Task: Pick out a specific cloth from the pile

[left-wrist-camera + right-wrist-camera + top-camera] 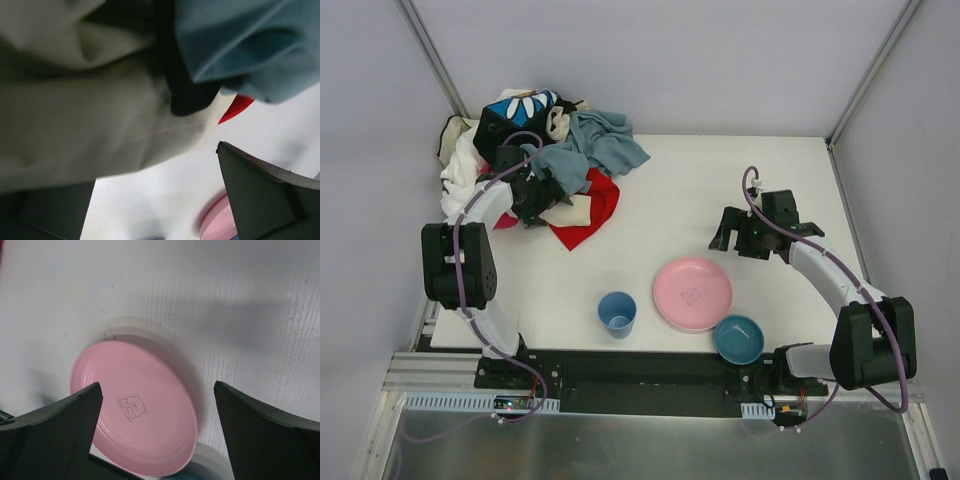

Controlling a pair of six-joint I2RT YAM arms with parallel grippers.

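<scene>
Hovering at pile (520,130) near edge: left gripper (545,200), fingers spread, nothing gripped. Red cloth (598,208) not yet extracted, part-buried under cream garment (75,130). Right gripper (723,238) open, idle.

The pile (570,140) fills the upper left of the top view, at the far left corner of the table (720,180). The cloth (600,205) sticks out from under the pile's lower right edge. The plate (692,293) lies right of lower centre, with the cup (617,312) near its left side and the bowl (739,339) just beside its lower right rim.
</scene>
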